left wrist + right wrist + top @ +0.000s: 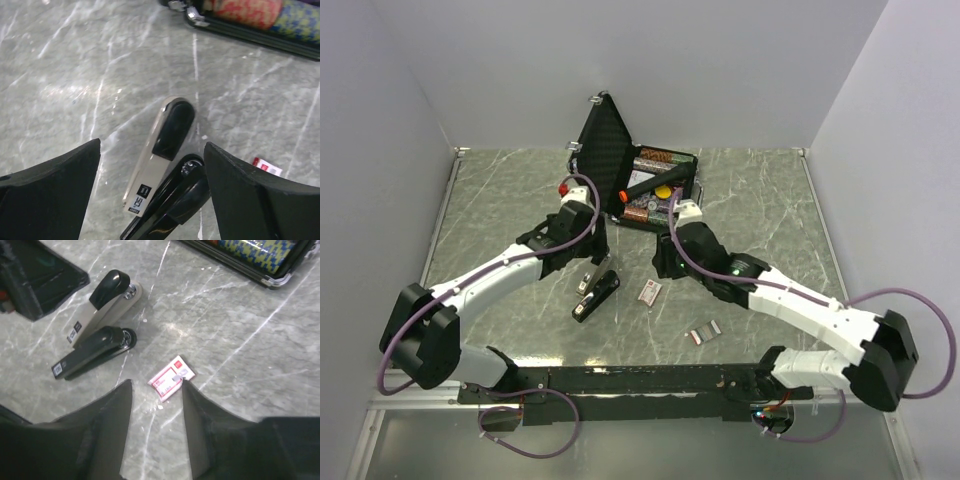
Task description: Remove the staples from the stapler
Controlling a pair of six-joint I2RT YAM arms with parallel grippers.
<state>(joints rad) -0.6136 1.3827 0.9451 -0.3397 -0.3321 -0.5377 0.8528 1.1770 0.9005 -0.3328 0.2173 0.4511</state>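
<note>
Two staplers lie near the middle of the bench [770, 220], in front of the open black case [638, 188]. In the top view their long axes run on a slant from near left to far right. They are two separate staplers lying side by side. One has a pale grey body with a rounded black pad at its far end, the other a slim glossy black arm with a round metal fitting at its far end. In the left wrist view a small black and white label on the grey stapler reads "50". The black arm carries another label at its near end, too small to read. The left gripper [152, 150] is spread wide with a finger on each side of the staplers, clear of them and holding nothing. The right gripper [156, 390] is moderately spread and empty. A small white and red cardboard box [171, 378] with unreadable print lies just beyond its fingertips. Two short staples [704, 334] strips lie on the bench nearer the right arm, well apart from the staplers.
</note>
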